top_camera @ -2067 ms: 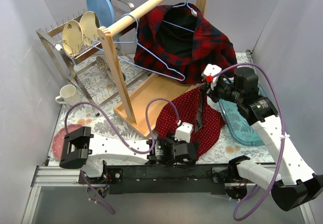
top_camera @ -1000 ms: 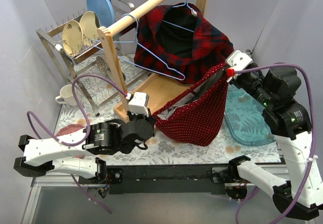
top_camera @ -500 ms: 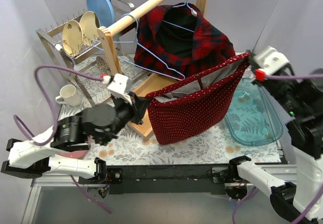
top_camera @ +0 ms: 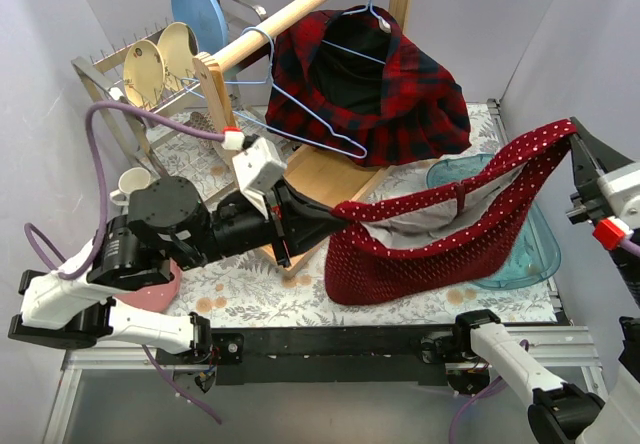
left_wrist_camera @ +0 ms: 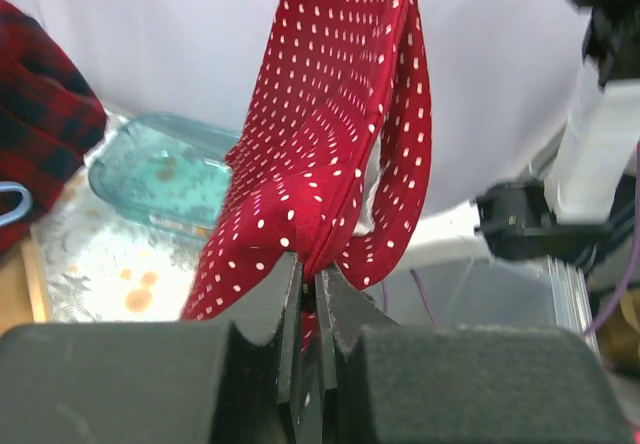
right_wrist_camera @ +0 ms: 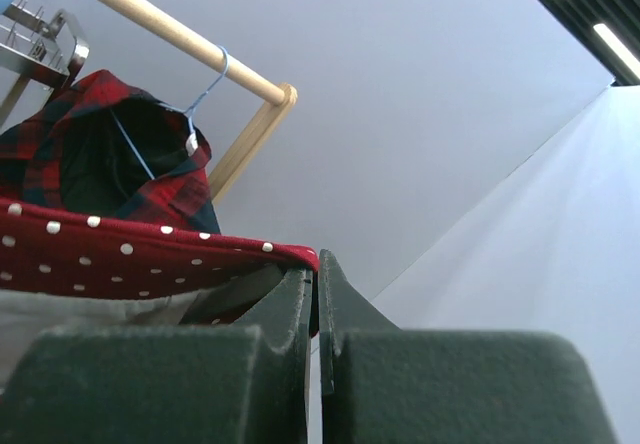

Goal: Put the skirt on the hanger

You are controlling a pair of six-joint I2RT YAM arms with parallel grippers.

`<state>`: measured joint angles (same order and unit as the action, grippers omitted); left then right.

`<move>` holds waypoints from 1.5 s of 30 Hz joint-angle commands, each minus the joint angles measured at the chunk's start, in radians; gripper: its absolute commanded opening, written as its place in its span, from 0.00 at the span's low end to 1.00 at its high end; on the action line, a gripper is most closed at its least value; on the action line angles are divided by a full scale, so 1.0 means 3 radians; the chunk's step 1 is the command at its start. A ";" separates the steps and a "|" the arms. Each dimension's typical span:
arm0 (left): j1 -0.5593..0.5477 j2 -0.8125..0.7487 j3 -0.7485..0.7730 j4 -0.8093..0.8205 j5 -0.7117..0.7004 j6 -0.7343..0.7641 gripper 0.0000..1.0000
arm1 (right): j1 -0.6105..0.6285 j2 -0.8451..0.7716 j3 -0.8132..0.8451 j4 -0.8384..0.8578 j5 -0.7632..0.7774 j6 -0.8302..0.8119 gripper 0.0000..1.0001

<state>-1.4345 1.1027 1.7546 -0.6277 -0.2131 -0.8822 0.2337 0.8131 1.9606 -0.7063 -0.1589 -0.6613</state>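
Observation:
The red skirt with white dots [top_camera: 420, 254] hangs stretched by its waistband in the air above the table's right half. My left gripper [top_camera: 333, 213] is shut on the skirt's left end, and the fabric [left_wrist_camera: 330, 114] rises from between its fingers [left_wrist_camera: 308, 276]. My right gripper [top_camera: 577, 136] is shut on the right end, with the waistband [right_wrist_camera: 130, 254] pinched at its fingertips [right_wrist_camera: 316, 269]. An empty light-blue wire hanger [top_camera: 300, 114] hangs on the wooden rod [top_camera: 290, 9], behind and to the left of the skirt. A second hanger [top_camera: 365, 14] carries a plaid shirt [top_camera: 400, 94].
A teal glass tray [top_camera: 520, 254] lies under the skirt's right part. The wooden rack's post [top_camera: 232, 144] and base board [top_camera: 320, 179] stand right behind my left arm. A dish rack with plates [top_camera: 160, 59], a mug [top_camera: 135, 189] and a pink plate [top_camera: 160, 289] sit at the left.
Both arms have carried the skirt up and stretched it wider. The left gripper moved up. The right gripper swung out to the frame's right edge.

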 commanded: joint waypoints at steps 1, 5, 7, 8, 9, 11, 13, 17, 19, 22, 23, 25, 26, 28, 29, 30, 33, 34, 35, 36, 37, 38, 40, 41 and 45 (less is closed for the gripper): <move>0.0021 -0.0295 -0.0360 0.0011 0.0235 -0.0035 0.00 | 0.0008 0.0051 -0.0189 0.0043 0.0044 -0.0056 0.01; 0.0021 -0.0740 -0.1019 0.0195 -0.0245 -0.0249 0.00 | 0.0126 0.0081 -0.0648 0.0140 -0.0073 0.0021 0.01; 0.0016 -0.0995 -0.1312 0.0267 -0.0679 -0.0418 0.00 | 0.0157 0.0097 -0.1124 0.0211 -0.0145 0.0072 0.01; 0.0016 -0.1072 -0.1622 0.0302 -0.0838 -0.0586 0.00 | 0.0157 0.0092 -0.1323 0.0273 -0.0171 0.0092 0.01; 0.0016 -0.1194 -0.1822 0.0343 -0.1153 -0.0704 0.00 | 0.0157 0.0056 -0.1532 0.0476 -0.0166 0.0103 0.01; 0.0021 -0.1257 -0.2191 0.0451 -0.1395 -0.0904 0.00 | 0.0152 0.0036 -0.2243 0.0712 -0.0115 0.0164 0.01; 0.0047 -0.1237 -0.2667 0.0471 -0.1610 -0.1302 0.00 | 0.0152 0.0076 -0.2845 0.1043 -0.0110 0.0210 0.01; 0.0552 -0.1084 -0.3465 0.0900 -0.1188 -0.1748 0.00 | 0.0147 0.0336 -0.3543 0.1571 -0.0303 0.0424 0.01; 0.0925 -0.0945 -0.3808 0.1231 -0.1014 -0.1815 0.00 | 0.0142 0.0561 -0.3666 0.1730 -0.0345 0.0537 0.01; 0.1136 -0.0772 -0.3956 0.1620 -0.1095 -0.1637 0.00 | 0.0126 0.0817 -0.3769 0.1996 -0.0355 0.0680 0.01; 0.1202 -0.0736 -0.3957 0.1723 -0.1044 -0.1575 0.00 | 0.0116 0.0873 -0.3804 0.2148 -0.0350 0.0711 0.01; 0.1462 -0.0598 -0.3916 0.1973 -0.0952 -0.1443 0.00 | 0.0096 0.1037 -0.3805 0.2287 -0.0309 0.0798 0.01; 0.1565 -0.0547 -0.3896 0.2051 -0.0810 -0.1401 0.00 | 0.0085 0.1098 -0.3785 0.2323 -0.0289 0.0823 0.01; 0.1861 -0.0368 -0.3829 0.2224 -0.0692 -0.1345 0.00 | 0.0055 0.1287 -0.3672 0.2492 -0.0192 0.0915 0.01; 0.1958 -0.0312 -0.3799 0.2281 -0.0630 -0.1289 0.00 | 0.0044 0.1420 -0.3621 0.2523 -0.0176 0.0946 0.01; 0.2121 -0.0215 -0.3788 0.2393 -0.0503 -0.1273 0.00 | -0.0001 0.1487 -0.3499 0.2548 -0.0176 0.0982 0.01; 0.2408 -0.0036 -0.3757 0.2537 -0.0232 -0.1237 0.00 | -0.0053 0.1753 -0.3269 0.2483 -0.0242 0.1044 0.01; 0.2465 0.0006 -0.3752 0.2557 -0.0165 -0.1242 0.00 | -0.0063 0.1814 -0.3217 0.2437 -0.0288 0.1039 0.01; 0.2516 0.0047 -0.3722 0.2563 -0.0078 -0.1237 0.00 | -0.0068 0.1901 -0.3171 0.2380 -0.0334 0.1028 0.01; 0.2587 0.0118 -0.3701 0.2548 0.0044 -0.1242 0.00 | -0.0083 0.1927 -0.3156 0.2360 -0.0380 0.1013 0.01; 0.2603 0.0154 -0.3681 0.2532 0.0086 -0.1237 0.00 | -0.0083 0.1953 -0.3171 0.2273 -0.0446 0.0998 0.01; 0.2604 0.0175 -0.3671 0.2517 0.0117 -0.1237 0.00 | -0.0089 0.1968 -0.3186 0.2273 -0.0467 0.0982 0.01; 0.2609 0.0211 -0.3665 0.2512 0.0214 -0.1237 0.00 | -0.0099 0.1968 -0.3262 0.2257 -0.0523 0.0962 0.01; 0.2609 0.0216 -0.3665 0.2502 0.0229 -0.1247 0.00 | -0.0104 0.1963 -0.3283 0.2252 -0.0529 0.0952 0.01; 0.2609 0.0165 -0.3665 0.2338 0.0194 -0.1303 0.14 | -0.0155 0.1943 -0.3324 0.2206 -0.0605 0.0941 0.04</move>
<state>-0.6754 1.1736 0.6235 0.1074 -0.1699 -1.2472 0.2039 1.4097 0.9668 -0.0566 -0.3012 -0.3714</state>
